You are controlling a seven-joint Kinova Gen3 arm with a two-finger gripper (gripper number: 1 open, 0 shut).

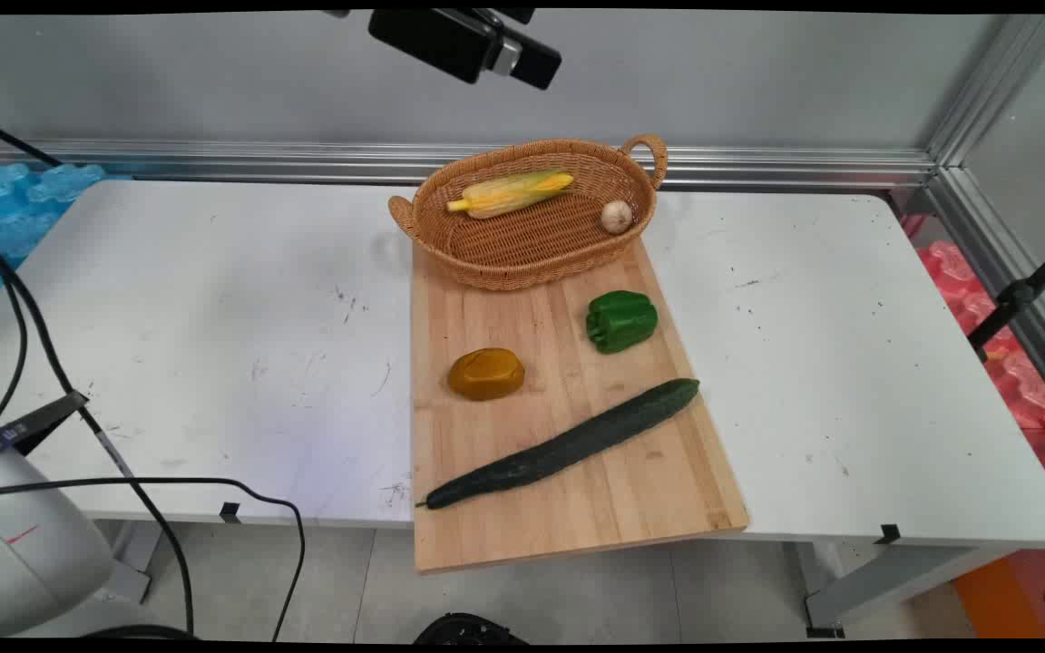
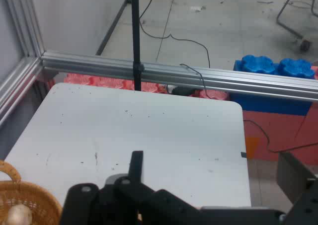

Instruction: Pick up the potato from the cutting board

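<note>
Gripper (image 1: pixel 522 50): raised high at the top edge of the main view, above the far side of the desk and over the basket; touches nothing.
Fingers (image 2: pixel 136 166): released and spread wide in the hand view, one at centre and one at the right edge, with bare desk between them; nothing is gripped.
Desk (image 1: pixel 214 317): white, scuffed with dark marks; carries the board and the basket.
Board (image 1: pixel 577 490): light wood, lies at the middle of the desk, its near edge overhanging the desk's near side.
Basket (image 1: pixel 532 249): woven oval with two handles, rests on the far end of the board, part of it over the desk.
Corn (image 1: pixel 512 192): lies inside the basket, toward its far left.
Garlic (image 1: pixel 616 216): inside the basket at its right end, well apart from the corn.
Pepper (image 1: pixel 620 320): green, on the board, just near of the basket, right side.
Potato (image 1: pixel 485 373): brown-yellow, on the board, left of the pepper and apart from it.
Cucumber (image 1: pixel 563 444): dark green, lies slantwise across the board, near of the potato and pepper, touching neither.
Cables (image 1: pixel 24 308): black, hang over the left part of the desk.
Stand (image 2: pixel 135 36): a black pole beyond the desk's right end.
</note>
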